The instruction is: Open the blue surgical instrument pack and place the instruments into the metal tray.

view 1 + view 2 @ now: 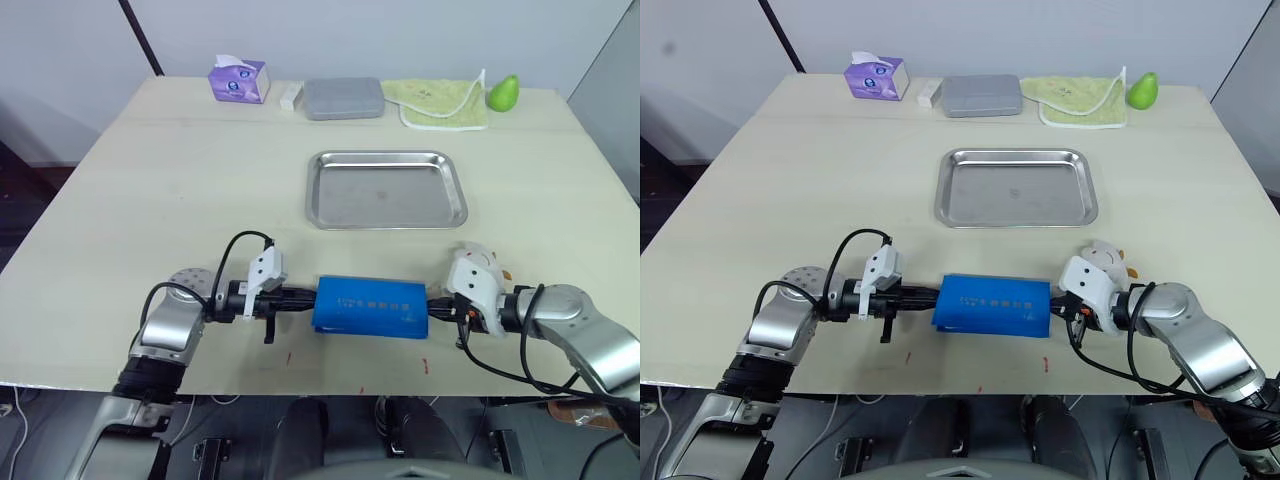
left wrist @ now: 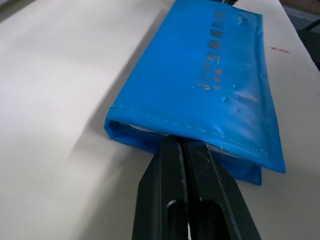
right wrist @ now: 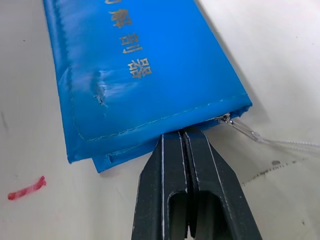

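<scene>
The blue pack [image 1: 371, 306] is lying flat near the front edge of the table [image 1: 150, 170], closed, with its lettered side facing up. The left gripper [image 1: 307, 296] is meeting the pack's left end, its two black fingers [image 2: 175, 170] pressed together with their tips at the seam of that end; the left wrist view is showing the tips tucked under the stitched edge, so they seem to be pressing against it. The right gripper [image 1: 434, 306] is meeting the pack's right end in the same way, fingers [image 3: 182, 150] closed against each other with the tips touching the folded lower edge, seemingly pressing against it. A thin clear strip [image 3: 245, 131] is sticking out of the corner beside the right gripper. A small red mark [image 3: 26, 188] is showing on the table just beside the pack.

Farther back, in the middle of the table, the metal tray [image 1: 386, 188] is sitting well apart from the pack. Along the far edge, from left to right, a purple tissue box [image 1: 238, 80], a small white block [image 1: 290, 96], a grey case [image 1: 343, 98], a pale green cloth [image 1: 436, 102] and a green pear [image 1: 503, 93] are lined up
</scene>
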`<state>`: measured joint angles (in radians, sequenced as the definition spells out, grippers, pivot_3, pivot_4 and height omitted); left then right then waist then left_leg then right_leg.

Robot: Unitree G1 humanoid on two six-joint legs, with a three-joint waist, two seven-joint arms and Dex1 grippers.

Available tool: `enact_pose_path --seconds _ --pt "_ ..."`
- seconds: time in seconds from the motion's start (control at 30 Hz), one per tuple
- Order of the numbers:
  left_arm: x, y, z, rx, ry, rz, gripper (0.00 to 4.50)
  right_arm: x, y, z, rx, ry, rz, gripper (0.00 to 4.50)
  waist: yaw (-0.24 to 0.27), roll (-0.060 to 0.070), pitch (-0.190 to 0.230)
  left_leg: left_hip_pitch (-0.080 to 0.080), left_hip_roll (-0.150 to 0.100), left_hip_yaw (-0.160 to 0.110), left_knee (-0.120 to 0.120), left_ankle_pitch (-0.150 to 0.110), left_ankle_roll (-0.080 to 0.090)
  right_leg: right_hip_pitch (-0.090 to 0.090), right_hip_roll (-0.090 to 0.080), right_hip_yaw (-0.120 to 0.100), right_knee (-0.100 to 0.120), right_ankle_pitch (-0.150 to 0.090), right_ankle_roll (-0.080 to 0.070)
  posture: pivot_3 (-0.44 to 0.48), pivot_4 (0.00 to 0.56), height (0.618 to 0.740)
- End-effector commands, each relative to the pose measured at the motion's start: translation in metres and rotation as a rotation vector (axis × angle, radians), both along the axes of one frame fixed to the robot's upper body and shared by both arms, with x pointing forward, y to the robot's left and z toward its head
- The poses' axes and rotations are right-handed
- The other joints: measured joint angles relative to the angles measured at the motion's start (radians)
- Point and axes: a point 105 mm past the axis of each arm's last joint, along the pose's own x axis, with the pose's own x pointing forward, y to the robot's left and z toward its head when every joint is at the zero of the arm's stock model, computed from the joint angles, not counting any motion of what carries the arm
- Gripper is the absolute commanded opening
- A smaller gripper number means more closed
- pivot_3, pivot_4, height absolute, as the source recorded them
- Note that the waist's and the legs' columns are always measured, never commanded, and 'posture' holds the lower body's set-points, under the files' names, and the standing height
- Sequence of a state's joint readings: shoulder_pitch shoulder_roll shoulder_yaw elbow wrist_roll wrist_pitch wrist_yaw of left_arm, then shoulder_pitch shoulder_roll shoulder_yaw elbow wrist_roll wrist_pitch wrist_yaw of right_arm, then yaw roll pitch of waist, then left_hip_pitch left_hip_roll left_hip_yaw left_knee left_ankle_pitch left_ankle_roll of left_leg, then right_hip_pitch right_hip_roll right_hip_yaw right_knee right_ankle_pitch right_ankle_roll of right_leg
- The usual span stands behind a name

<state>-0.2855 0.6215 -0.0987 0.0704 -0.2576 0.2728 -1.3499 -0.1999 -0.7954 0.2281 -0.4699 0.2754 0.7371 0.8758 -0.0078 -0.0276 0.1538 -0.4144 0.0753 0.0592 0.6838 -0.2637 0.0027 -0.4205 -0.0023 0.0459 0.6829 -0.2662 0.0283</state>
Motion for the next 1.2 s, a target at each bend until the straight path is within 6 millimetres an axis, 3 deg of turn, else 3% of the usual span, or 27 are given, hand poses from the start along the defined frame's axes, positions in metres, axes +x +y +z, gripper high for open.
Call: enact_pose_path --seconds 0.03,0.43,0.57,0.67,0.7,0.8,0.83,0.93,1.2 --pt "-0.011 -0.018 0.001 -0.029 0.000 -0.072 0.08 -0.003 0.003 0.009 0.016 -0.032 0.040 0.00 0.001 0.000 0.000 0.000 0.000 0.000 0.000 0.000 0.000 0.000 0.000 0.000 0.000 0.000 0.000 0.000 0.150 0.738" --pt "0.000 -0.013 -0.008 -0.016 -0.028 -0.027 0.08 0.002 -0.006 0.008 0.011 -0.039 -0.009 0.00 0.008 0.001 -0.001 0.001 -0.001 -0.001 0.000 0.000 0.000 0.002 0.000 -0.001 0.000 0.000 0.000 0.000 0.150 0.738" --pt "0.005 0.001 -0.007 -0.034 -0.035 0.032 0.08 0.010 -0.019 0.014 0.056 -0.053 -0.081 0.00 0.014 0.001 -0.001 0.001 -0.001 -0.002 0.001 0.000 0.000 0.003 0.000 0.000 -0.001 0.000 0.000 0.000 0.150 0.738" --pt "0.004 0.022 -0.004 -0.063 -0.032 0.099 1.27 0.001 -0.035 0.021 0.084 -0.044 -0.091 1.23 0.019 0.002 -0.001 0.001 -0.001 -0.002 0.001 0.000 0.000 0.003 0.000 -0.001 -0.001 0.000 0.000 0.000 0.150 0.738" --pt "0.003 0.026 -0.004 -0.068 -0.034 0.109 1.87 -0.002 -0.038 0.023 0.092 -0.041 -0.089 1.86 0.019 0.002 -0.001 0.001 -0.001 -0.002 0.000 0.000 0.000 0.003 0.001 -0.001 -0.002 0.000 0.000 0.000 0.150 0.738" --pt "0.000 0.045 0.001 -0.084 -0.033 0.157 2.87 -0.016 -0.051 0.030 0.117 -0.037 -0.090 3.03 0.012 0.002 -0.001 0.001 0.000 -0.003 0.000 0.000 0.000 0.003 0.001 -0.001 -0.001 0.000 0.000 0.000 0.150 0.738" --pt "-0.002 0.050 0.003 -0.090 -0.033 0.167 3.01 -0.021 -0.055 0.032 0.122 -0.037 -0.085 3.14 0.009 0.003 -0.001 0.002 0.000 -0.003 0.000 0.000 0.000 0.003 0.002 -0.001 -0.001 0.000 0.000 0.000 0.150 0.738" --pt "-0.012 0.061 0.013 -0.144 -0.009 0.174 4.29 -0.035 -0.065 0.042 0.178 -0.046 -0.087 4.45 0.007 0.003 -0.001 0.001 0.000 -0.004 0.000 0.000 0.000 0.004 0.001 -0.002 -0.001 0.000 0.000 0.000 0.150 0.738" --pt "-0.036 0.086 0.036 -0.206 0.025 0.179 4.41 -0.073 -0.084 0.057 0.266 -0.091 -0.062 4.49 0.002 0.003 -0.001 0.002 0.000 -0.005 0.000 0.000 0.000 0.006 0.000 -0.003 -0.003 0.000 0.000 0.000 0.150 0.738"
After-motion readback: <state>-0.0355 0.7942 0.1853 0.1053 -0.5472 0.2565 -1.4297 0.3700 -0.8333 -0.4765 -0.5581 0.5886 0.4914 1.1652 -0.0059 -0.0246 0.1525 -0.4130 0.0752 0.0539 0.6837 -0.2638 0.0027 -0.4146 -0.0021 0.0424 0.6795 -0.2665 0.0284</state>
